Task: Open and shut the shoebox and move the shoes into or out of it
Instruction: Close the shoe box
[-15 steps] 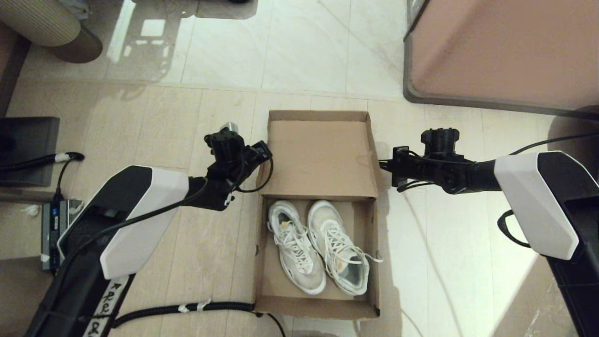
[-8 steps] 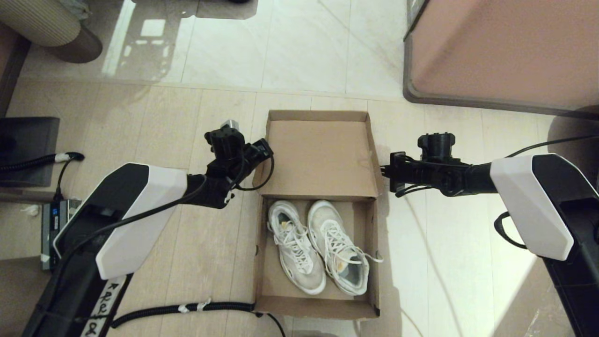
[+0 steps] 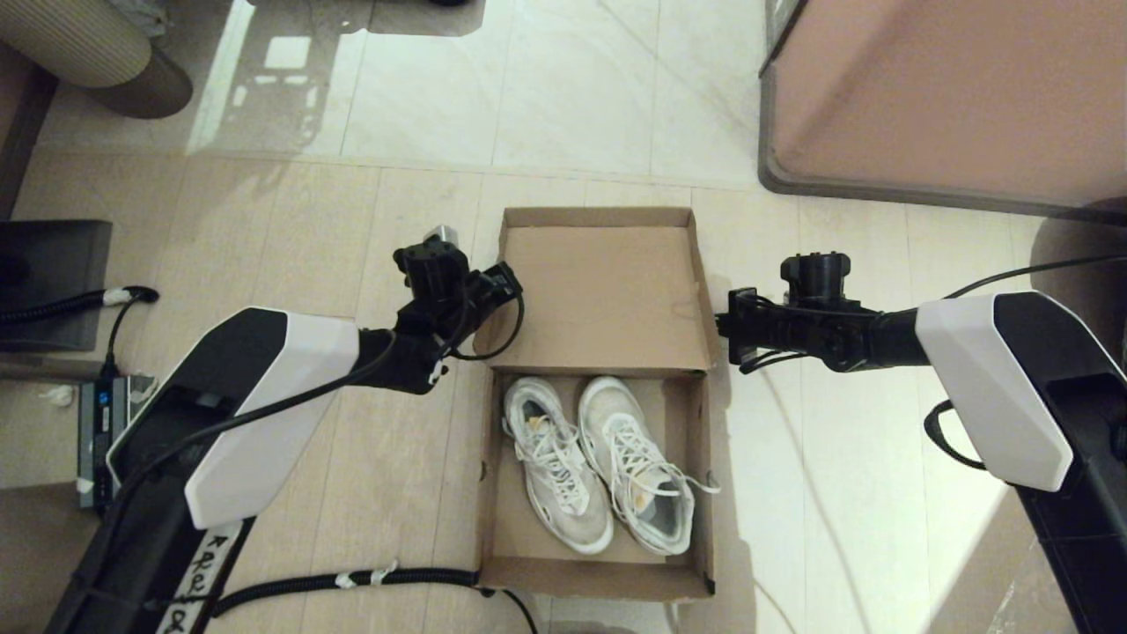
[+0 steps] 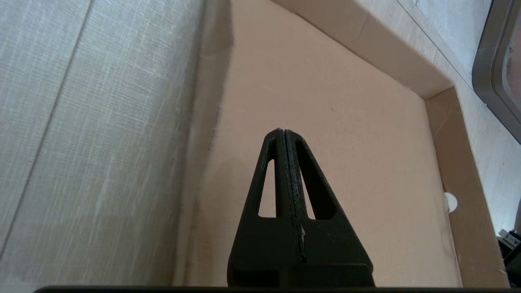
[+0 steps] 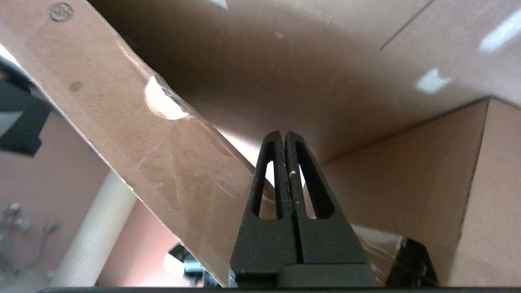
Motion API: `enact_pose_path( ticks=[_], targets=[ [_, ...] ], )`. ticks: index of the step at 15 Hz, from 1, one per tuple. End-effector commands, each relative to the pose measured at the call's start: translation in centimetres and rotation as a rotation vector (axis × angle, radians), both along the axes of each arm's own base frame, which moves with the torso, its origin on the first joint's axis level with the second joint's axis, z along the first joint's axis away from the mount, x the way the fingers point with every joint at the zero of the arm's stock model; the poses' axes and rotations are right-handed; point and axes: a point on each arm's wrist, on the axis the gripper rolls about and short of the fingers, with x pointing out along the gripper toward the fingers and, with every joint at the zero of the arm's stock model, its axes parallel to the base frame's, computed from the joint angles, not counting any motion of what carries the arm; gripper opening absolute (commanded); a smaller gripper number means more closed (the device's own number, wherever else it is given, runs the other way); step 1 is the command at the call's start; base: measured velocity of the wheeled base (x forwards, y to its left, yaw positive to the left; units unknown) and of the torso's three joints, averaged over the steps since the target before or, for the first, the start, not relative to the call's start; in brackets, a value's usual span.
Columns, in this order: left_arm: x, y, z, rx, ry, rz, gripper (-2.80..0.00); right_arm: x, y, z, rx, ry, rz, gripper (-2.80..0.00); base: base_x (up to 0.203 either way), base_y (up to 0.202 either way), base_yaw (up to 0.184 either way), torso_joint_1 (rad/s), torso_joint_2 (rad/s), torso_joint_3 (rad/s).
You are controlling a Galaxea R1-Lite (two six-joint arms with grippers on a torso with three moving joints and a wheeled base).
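With lid (image 3: 603, 295) raised between arms, left gripper (image 3: 500, 286) at its left edge, right gripper (image 3: 726, 321) at right edge; both jaws pressed together, empty; sneakers (image 3: 599, 462) inside shoebox (image 3: 493, 519).

Plain brown cardboard shoebox (image 3: 602, 291); off-white shoes (image 3: 599, 462) with white laces and greyish insides; pinkish-brown block (image 3: 951, 97) with dark grey rim; pale beige wood-grain floor (image 3: 290, 238); black left gripper (image 4: 283, 134) and right gripper (image 5: 283, 136).

The setting was a home interior: glossy pale floor tiles (image 3: 563, 88), a ribbed beige column, and a pinkish-brown furniture block (image 3: 951, 97) with a dark grey rim stood around an open shoebox (image 3: 603, 291).
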Motion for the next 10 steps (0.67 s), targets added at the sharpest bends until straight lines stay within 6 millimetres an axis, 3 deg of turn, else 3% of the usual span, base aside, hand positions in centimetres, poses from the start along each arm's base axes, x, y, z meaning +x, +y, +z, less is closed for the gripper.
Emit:
enact_pose_path(
  ticks=[1,10],
  targets=[
    [-0.2,-0.3,0.2,-0.006,-0.007,-0.007,-2.8,0.0,-0.1,0.0,0.022,0.007,0.041,-2.8,0.0,0.0,0.0,0.0,0.0,0.0],
    [-1.0,-0.5,2.6,-0.032,-0.037,-0.016,-2.8,-0.1,0.2,1.3,0.082,-0.098,0.214,-2.8,0.0,0.0,0.0,0.0,0.0,0.0]
  ],
)
